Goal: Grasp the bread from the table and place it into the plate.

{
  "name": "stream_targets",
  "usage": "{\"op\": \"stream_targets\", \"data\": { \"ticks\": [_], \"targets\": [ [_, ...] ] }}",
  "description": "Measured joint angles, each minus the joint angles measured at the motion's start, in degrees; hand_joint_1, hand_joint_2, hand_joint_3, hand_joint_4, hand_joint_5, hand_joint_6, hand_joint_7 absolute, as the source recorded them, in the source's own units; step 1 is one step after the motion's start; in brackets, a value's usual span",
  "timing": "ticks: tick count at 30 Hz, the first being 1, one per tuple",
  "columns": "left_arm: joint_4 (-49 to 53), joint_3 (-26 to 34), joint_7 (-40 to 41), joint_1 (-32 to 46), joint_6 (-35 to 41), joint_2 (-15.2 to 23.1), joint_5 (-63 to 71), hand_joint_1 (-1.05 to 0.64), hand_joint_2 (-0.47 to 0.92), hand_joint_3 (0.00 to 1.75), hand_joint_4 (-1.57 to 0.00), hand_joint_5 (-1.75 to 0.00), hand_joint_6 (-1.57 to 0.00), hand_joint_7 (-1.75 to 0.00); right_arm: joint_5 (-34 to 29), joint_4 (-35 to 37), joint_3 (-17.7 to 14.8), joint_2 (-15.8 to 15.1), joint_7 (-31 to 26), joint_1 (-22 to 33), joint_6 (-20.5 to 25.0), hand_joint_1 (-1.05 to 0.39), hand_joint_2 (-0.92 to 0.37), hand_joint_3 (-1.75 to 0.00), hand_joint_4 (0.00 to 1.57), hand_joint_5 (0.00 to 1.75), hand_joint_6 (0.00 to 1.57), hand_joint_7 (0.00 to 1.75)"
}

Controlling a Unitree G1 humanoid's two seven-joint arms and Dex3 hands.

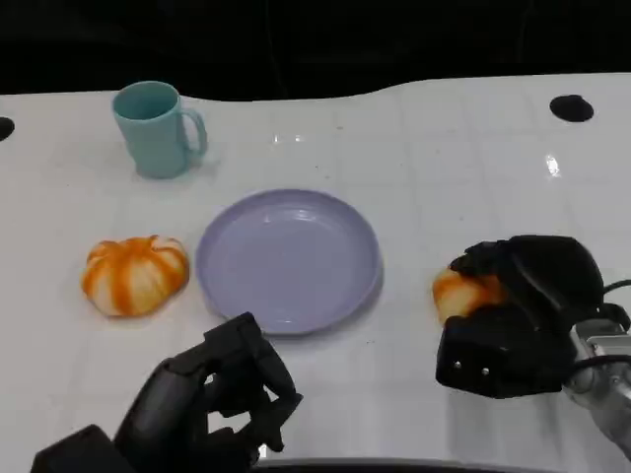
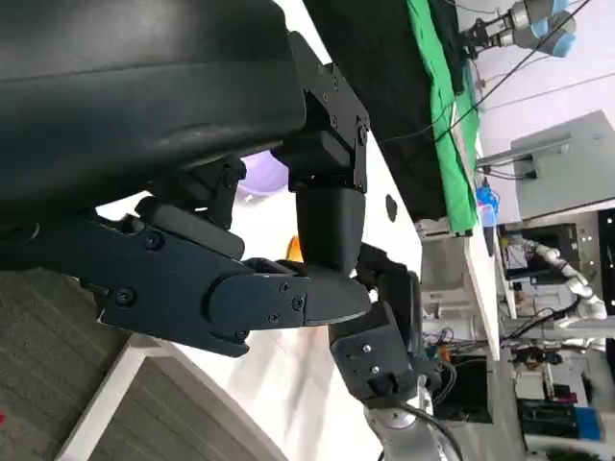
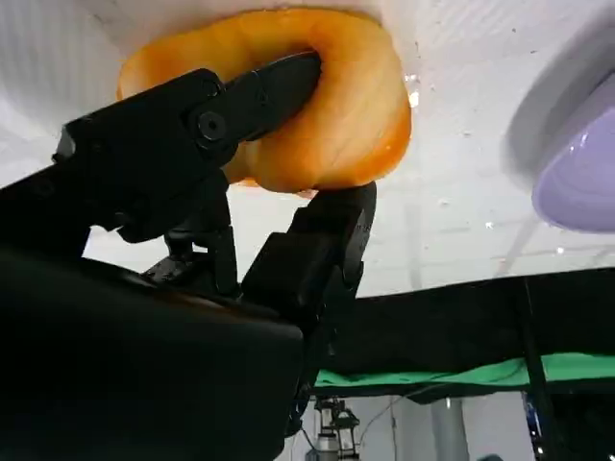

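A glossy orange bread (image 1: 459, 293) lies on the white table to the right of the lavender plate (image 1: 288, 258). My right hand (image 1: 518, 313) grips it from the right. In the right wrist view its fingers (image 3: 252, 101) wrap over and under the bread (image 3: 332, 91), which still touches the table, and the plate's rim (image 3: 582, 158) lies beyond. My left hand (image 1: 212, 404) hovers at the table's front edge, below the plate, with its fingers loosely bent and nothing in them. The left wrist view shows its fingers (image 2: 288, 300) closed together, with my right hand (image 2: 384, 331) past them.
A striped orange, pumpkin-shaped piece (image 1: 134, 275) sits just left of the plate. A teal mug (image 1: 155, 128) stands at the back left. The table's far edge meets a dark background.
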Motion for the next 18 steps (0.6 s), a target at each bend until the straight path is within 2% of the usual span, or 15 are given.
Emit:
{"op": "stream_targets", "data": {
  "ticks": [1,2,4,6,7,9,12,18],
  "targets": [
    [0.0,0.0,0.0,0.0,0.0,0.0,0.0,-0.55,0.92,0.44,-0.66,-1.75,-0.46,-1.71,0.2,-0.3,-0.1,-0.1,-0.6,0.3,-0.7,-0.19,-0.77,-0.33,0.89,1.75,0.92,1.09],
    [0.0,0.0,0.0,0.0,0.0,0.0,0.0,-0.55,0.92,0.44,-0.66,-1.75,-0.46,-1.71,0.4,-0.7,-0.3,-0.1,-0.9,0.7,-1.1,-0.18,-0.70,-0.48,0.90,1.75,0.87,1.21],
    [0.0,0.0,0.0,-0.1,0.0,0.0,0.1,-0.55,0.92,0.44,-0.66,-1.75,-0.46,-1.72,1.3,-2.2,-0.8,-0.3,-1.5,1.5,-2.0,-0.17,-0.59,-0.72,0.89,1.75,0.80,1.39],
    [0.0,-0.1,0.0,-0.2,0.0,0.0,0.1,-0.55,0.92,0.44,-0.66,-1.75,-0.46,-1.72,1.7,-3.9,-1.5,-0.5,-1.7,2.1,-2.4,-0.16,-0.52,-0.86,0.89,1.75,0.76,1.50],
    [0.0,-0.1,0.0,-0.2,0.0,0.0,0.1,-0.55,0.92,0.44,-0.66,-1.75,-0.46,-1.72,2.0,-5.0,-1.8,-0.5,-1.7,2.3,-2.4,-0.14,-0.44,-0.97,0.93,1.75,0.73,1.65],
    [0.0,-0.1,0.0,-0.2,0.0,0.0,0.1,-0.54,0.92,0.44,-0.66,-1.75,-0.46,-1.73,2.6,-7.5,-2.7,-0.5,-2.0,3.1,-2.8,-0.12,-0.35,-1.13,0.96,1.75,0.74,1.73],
    [0.0,-0.1,0.0,-0.3,0.0,0.0,0.1,-0.55,0.92,0.44,-0.66,-1.75,-0.46,-1.73,4.0,-11.3,-4.4,-0.5,-2.4,3.8,-4.6,-0.10,-0.30,-1.33,0.98,1.75,0.76,1.74],
    [0.0,-0.2,0.3,-0.7,0.3,-0.1,0.2,-0.54,0.92,0.43,-0.66,-1.75,-0.46,-1.74,6.7,-19.0,-7.2,-1.3,-0.8,4.7,-6.7,-0.10,-0.26,-1.47,1.00,1.75,0.77,1.75]
  ]
}}
